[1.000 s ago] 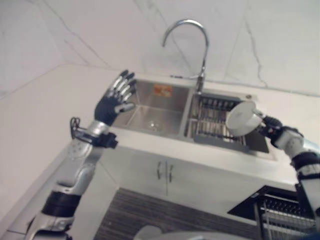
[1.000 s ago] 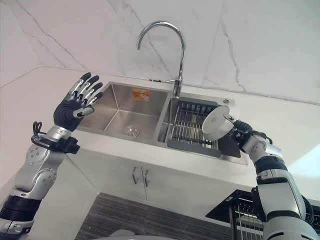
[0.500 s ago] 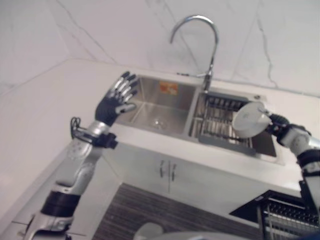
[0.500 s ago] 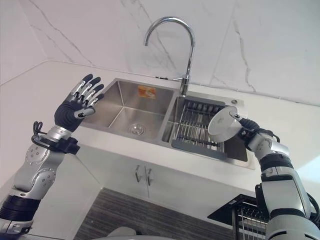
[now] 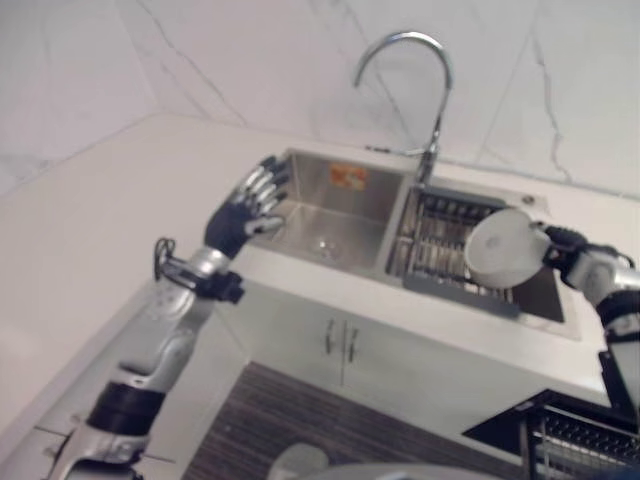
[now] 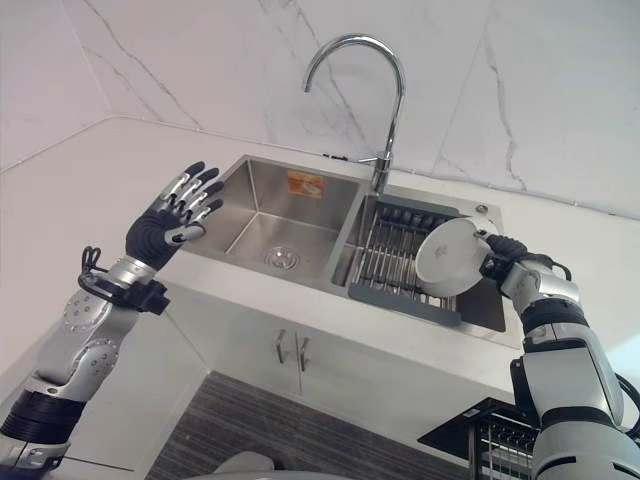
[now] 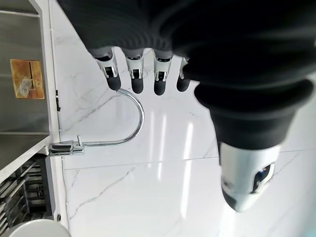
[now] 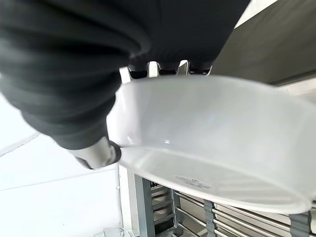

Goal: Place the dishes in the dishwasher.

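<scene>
While our left hand [image 6: 172,222] hangs with fingers spread over the sink [image 6: 262,205], our right hand [image 6: 503,259] clasps a white bowl [image 6: 451,257] above the rack [image 6: 390,255].

White bowl [image 8: 212,148] hides most of the right hand's [image 8: 98,153] fingers in the right wrist view and covers part of the sink rack [image 6: 400,262] from the head views; dishwasher rack [image 6: 480,432] cut off at the lower edge; sink sticker [image 6: 304,183] too small to read.
</scene>
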